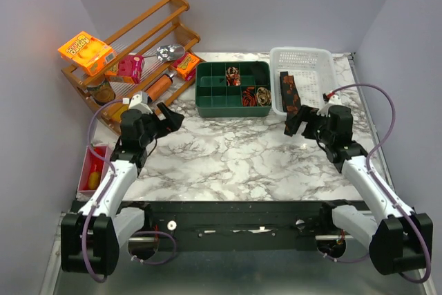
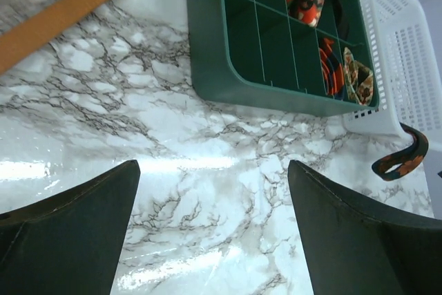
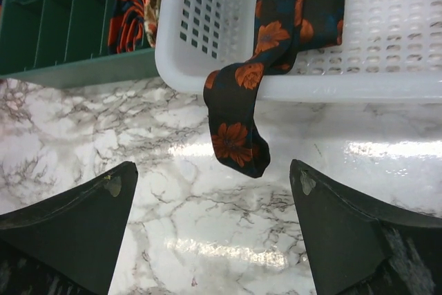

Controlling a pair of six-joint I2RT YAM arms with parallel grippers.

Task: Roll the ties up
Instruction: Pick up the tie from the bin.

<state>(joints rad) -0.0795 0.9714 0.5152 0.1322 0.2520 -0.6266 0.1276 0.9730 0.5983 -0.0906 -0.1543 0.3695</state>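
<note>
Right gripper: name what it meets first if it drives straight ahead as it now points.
Likely the loose end of the tie, drooping over the rim of the white basket directly ahead; depth is unclear.

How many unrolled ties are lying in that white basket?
1: a dark tie with orange flowers lies in the white basket, one end hanging over its rim. Others could be hidden underneath.

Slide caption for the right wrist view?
Open right hand above marble tabletop, facing a floral tie draped over the white basket's rim.
</note>
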